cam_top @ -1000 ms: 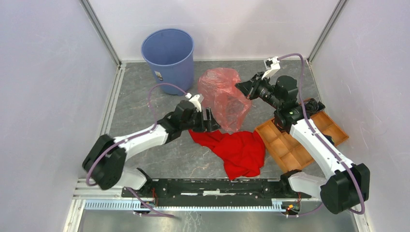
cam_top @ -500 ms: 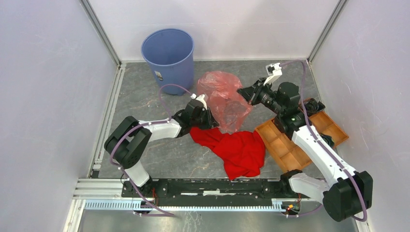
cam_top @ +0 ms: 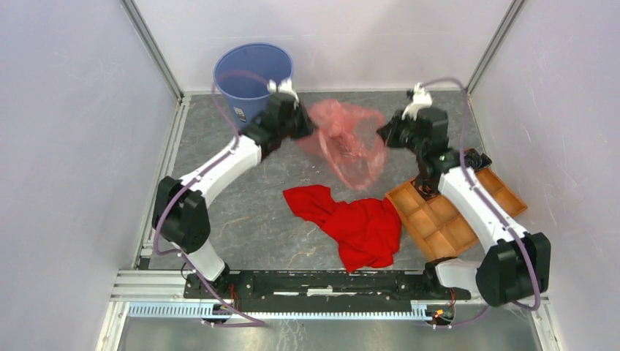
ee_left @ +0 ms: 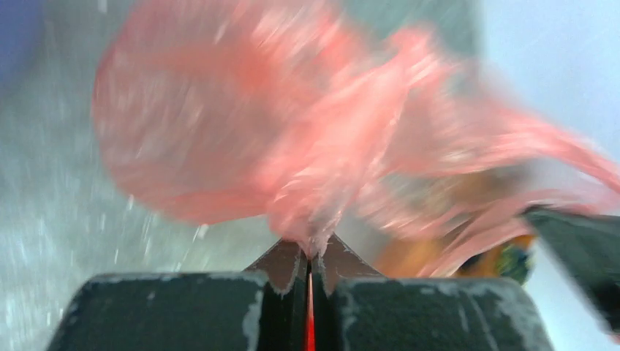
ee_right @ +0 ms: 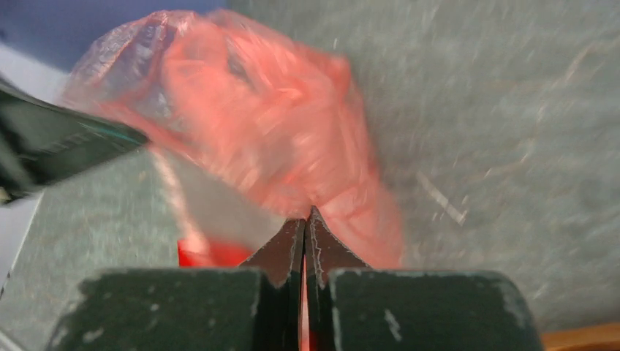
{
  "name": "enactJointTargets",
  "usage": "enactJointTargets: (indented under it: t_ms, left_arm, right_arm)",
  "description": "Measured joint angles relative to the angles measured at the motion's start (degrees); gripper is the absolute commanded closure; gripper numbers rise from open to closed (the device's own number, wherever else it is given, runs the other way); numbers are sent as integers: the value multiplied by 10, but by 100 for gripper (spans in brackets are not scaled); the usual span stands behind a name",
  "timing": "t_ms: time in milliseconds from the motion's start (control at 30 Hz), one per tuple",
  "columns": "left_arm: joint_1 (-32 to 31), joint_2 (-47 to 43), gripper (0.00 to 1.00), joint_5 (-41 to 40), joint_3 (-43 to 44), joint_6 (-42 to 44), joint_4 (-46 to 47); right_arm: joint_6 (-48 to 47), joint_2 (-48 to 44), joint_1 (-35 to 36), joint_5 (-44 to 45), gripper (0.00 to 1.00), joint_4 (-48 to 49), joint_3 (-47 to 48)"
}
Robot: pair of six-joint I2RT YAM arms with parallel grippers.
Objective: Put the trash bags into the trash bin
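overhead, the left hand (cam_top: 303, 121) and right hand (cam_top: 382, 136) each clamp an edge of the trash bag (cam_top: 343, 142), which hangs stretched between them just right of the trash bin (cam_top: 237, 91), over the surface (cam_top: 241, 197). left wrist: jaws pinched together on blurred red film. right wrist: jaws likewise pressed on the bag, with a red cloth (ee_right: 212, 254) beneath.

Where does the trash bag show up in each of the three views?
Top external: trash bag, upper centre, stretched between left tool and right tool.
Left wrist: blurred, filling the upper centre, pinched by the left tool.
Right wrist: upper left to centre, pinched by the right tool.
Shared landmark: the grey tabletop.
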Motion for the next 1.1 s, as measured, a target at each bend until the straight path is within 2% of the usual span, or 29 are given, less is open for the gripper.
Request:
enactJointTargets:
  t_ms: [133, 200, 267, 400, 467, 533, 600, 700, 767, 867, 1000, 1067, 1100]
  left_arm:
    - [12, -1, 98, -4, 238, 31, -49]
    - [9, -28, 98, 0, 298, 44, -49]
    - [1, -81, 98, 10, 311, 59, -44]
    - [-13, -236, 98, 19, 222, 75, -3]
    - [-13, -309, 98, 12, 143, 77, 23]
    - [-12, -351, 98, 4, 61, 77, 43]
    - [-12, -362, 98, -4, -26, 76, 52]
    - [-12, -326, 98, -8, -180, 69, 40]
    - [-12, -287, 98, -13, -289, 56, 5]
    - [-12, -296, 98, -11, -402, 35, -71]
    - [-12, -367, 98, 0, -407, 17, -96]
    - [-12, -384, 98, 7, -363, 17, -98]
    - [-11, -378, 98, 14, -314, 17, -104]
  right_arm:
    - [-33, 31, -18, -2, 100, -43, 178]
    - [-49, 13, -17, -9, 100, -32, 248]
    - [-59, -27, -17, -18, 100, -8, 271]
    - [-75, -155, -17, -43, 100, 78, 207]
    - [-80, -211, -16, -61, 100, 127, 140]
    - [-84, -225, -16, -77, 100, 160, 79]
    - [-84, -214, -16, -97, 100, 173, 5]
    - [-69, -176, -15, -139, 100, 183, -141]
    - [-50, -170, -10, -156, 100, 174, -248]
    - [-39, -198, 6, -167, 100, 136, -325]
    - [-51, -226, 14, -169, 100, 122, -301]
    - [-61, -218, 14, -167, 100, 107, -261]
    - [-67, -205, 14, -167, 100, 89, -224]
